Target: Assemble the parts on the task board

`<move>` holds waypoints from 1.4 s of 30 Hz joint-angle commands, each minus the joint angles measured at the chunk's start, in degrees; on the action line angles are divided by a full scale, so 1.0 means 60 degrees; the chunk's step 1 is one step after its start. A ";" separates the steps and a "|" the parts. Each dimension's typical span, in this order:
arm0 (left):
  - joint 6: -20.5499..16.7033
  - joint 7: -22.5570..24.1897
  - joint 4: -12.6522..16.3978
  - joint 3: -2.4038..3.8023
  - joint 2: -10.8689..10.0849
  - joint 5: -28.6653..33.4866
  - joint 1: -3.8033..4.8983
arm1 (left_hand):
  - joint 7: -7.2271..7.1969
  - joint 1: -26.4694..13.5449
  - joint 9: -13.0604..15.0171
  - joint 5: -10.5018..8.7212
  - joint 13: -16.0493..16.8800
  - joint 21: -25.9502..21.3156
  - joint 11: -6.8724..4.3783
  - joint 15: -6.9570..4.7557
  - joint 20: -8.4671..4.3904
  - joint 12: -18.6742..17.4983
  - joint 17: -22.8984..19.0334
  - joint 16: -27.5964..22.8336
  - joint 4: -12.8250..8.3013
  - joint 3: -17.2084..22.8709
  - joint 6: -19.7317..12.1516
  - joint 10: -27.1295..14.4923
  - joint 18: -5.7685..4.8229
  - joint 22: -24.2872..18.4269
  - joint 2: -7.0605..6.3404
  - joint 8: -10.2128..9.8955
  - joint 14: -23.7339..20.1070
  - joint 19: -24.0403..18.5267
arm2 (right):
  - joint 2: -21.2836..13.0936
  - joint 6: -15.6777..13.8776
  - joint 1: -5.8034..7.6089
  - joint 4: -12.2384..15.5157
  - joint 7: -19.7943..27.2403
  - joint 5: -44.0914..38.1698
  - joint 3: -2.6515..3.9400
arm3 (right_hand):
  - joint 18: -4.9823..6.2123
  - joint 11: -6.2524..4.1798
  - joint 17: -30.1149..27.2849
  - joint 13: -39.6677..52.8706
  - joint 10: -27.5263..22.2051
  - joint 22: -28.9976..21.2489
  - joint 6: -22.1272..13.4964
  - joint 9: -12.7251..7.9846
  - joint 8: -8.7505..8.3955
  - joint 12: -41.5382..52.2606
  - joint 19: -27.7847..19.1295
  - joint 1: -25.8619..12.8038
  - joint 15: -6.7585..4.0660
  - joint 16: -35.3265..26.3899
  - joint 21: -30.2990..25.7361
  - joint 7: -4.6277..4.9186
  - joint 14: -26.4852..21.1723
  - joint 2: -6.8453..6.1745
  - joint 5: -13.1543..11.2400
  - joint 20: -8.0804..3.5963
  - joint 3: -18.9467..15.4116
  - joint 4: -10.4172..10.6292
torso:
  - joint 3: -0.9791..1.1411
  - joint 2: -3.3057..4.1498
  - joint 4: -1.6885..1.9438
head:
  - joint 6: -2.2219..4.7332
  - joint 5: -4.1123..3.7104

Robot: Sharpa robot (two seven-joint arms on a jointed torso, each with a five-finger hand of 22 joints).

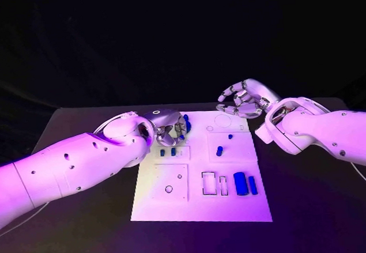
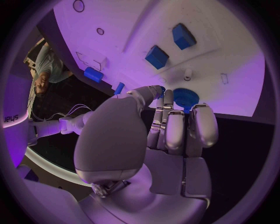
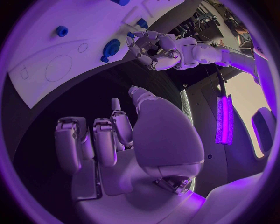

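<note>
The white task board (image 1: pixel 167 203) lies in the middle of the black table. My left hand (image 1: pixel 171 131) hovers low over the board's far left corner; a small blue part (image 2: pixel 161 88) sits pinched between its thumb and a fingertip. Just past those fingertips a round blue toothed part (image 2: pixel 185 98) stands on the board (image 2: pixel 134 28), also visible as the round blue part (image 3: pixel 111 46). My right hand (image 1: pixel 242 100) is raised above the board's far right corner, fingers loosely bent and holding nothing. The right wrist view shows that right hand (image 3: pixel 116 140) empty, with my left hand (image 3: pixel 153 46) beyond it.
Two blue blocks (image 1: pixel 167 152) stand beside the left hand. Small blue pegs (image 1: pixel 220 151) sit mid-board. Two blue cylinders (image 1: pixel 245 184) lie near the right edge, beside rectangular slots (image 1: pixel 210 182). A round recess (image 1: pixel 222 122) lies below the right hand.
</note>
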 commanded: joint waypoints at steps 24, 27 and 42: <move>0.0700 -0.0153 -0.0011 0.0189 -0.0724 0.0934 0.0020 | -0.0004 -0.0154 0.0002 -0.0029 -0.0027 0.0040 0.0002 0.0046 0.0020 -0.0151 -0.0054 0.0027 0.0014 -0.0006 0.0082 0.0119 -0.0092 0.0012 -0.0047 -0.0090 -0.0001 0.0051 | 0.0006 0.0096 -0.0037 -0.0033 0.0038 -0.0094 0.0000 | 0.0084 0.0007 0.2015 0.0328 -0.0062 0.1945 -0.0034 -0.0010 0.0052 -0.0023 0.0473 -0.0074 -0.0070 -0.0066 -0.0043 -0.0014 0.0856 0.0047 0.0045 -0.0086 0.0067 -0.0015 | -0.0014 0.0020 0.0000 | -0.0052 0.0080; 0.0753 -0.0156 -0.0148 0.0150 -0.0641 0.0929 0.0002 | -0.0003 -0.0159 0.0001 -0.0031 -0.0029 0.0037 0.0004 0.0047 0.0019 -0.0160 -0.0051 0.0029 0.0015 -0.0007 0.0079 0.0120 -0.0091 0.0008 -0.0050 -0.0096 -0.0001 0.0048 | 0.0009 0.0096 -0.0041 -0.0030 0.0039 -0.0094 0.0000 | 0.0084 0.0007 0.2015 0.0328 -0.0062 0.1945 -0.0034 -0.0010 0.0052 -0.0023 0.0473 -0.0074 -0.0070 -0.0066 -0.0043 -0.0014 0.0856 0.0047 0.0045 -0.0086 0.0067 -0.0015 | -0.0008 0.0020 0.0005 | -0.0065 0.0078; 0.0780 -0.0065 -0.0262 0.0098 -0.0487 0.0948 -0.0046 | -0.0002 -0.0163 -0.0001 -0.0034 -0.0032 0.0027 0.0006 0.0049 0.0019 -0.0175 -0.0066 0.0024 0.0015 -0.0007 0.0076 0.0121 -0.0087 -0.0007 -0.0051 -0.0106 -0.0006 0.0037 | 0.0013 0.0093 -0.0046 -0.0024 0.0044 -0.0094 0.0000 | 0.0084 0.0007 0.2015 0.0328 -0.0062 0.1945 -0.0034 -0.0010 0.0052 -0.0023 0.0473 -0.0074 -0.0070 -0.0066 -0.0043 -0.0014 0.0856 0.0047 0.0045 -0.0086 0.0067 -0.0015 | 0.0006 0.0005 0.0005 | -0.0099 0.0086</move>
